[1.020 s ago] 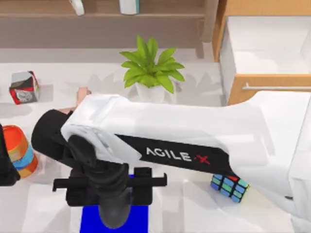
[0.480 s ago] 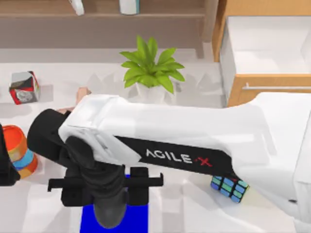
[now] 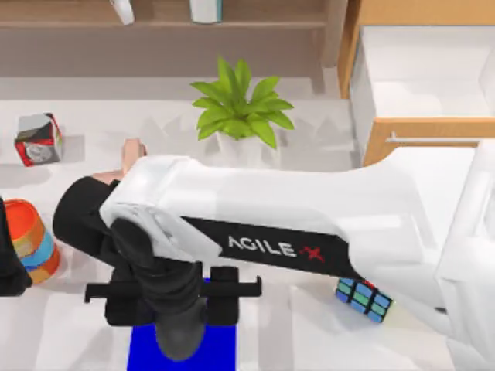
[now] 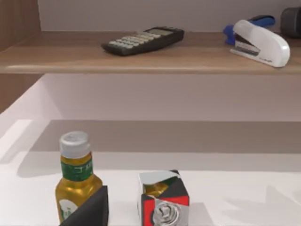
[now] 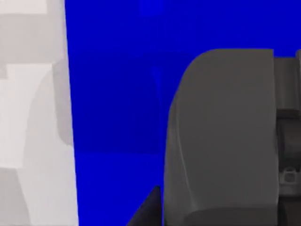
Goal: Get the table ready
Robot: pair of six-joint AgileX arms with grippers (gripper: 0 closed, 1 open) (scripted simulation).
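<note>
The white table (image 3: 85, 124) is spread under the whole scene in the top view, and it takes almost all of the ground there. The right arm, marked AgileX, is stretched across it from the right side toward the left, and the right gripper (image 3: 179, 340) is held over a blue mat (image 3: 143, 352) near the front edge of the table. In the right wrist view a large dark grey object (image 5: 221, 136) is seen above the blue mat, but whether it is gripped, and how far the fingers are apart, cannot be told. The left arm is seen only as a dark part at the left edge of the top view; the state of its hand cannot be told either. A stack of coloured bowls (image 3: 32, 239) is placed at the left side, and a red and white carton (image 3: 37, 139) behind it. A potted plant (image 3: 240, 112) is standing in the middle, a puzzle cube (image 3: 363, 297) at the right. A light-wood drawer cabinet (image 3: 418, 131) is placed at the right rear. In the left wrist view a tea bottle (image 4: 77, 181) is standing beside the carton, and a calculator (image 4: 143, 40) and a stapler (image 4: 258, 40) are lying on a shelf (image 4: 56, 59).
</note>
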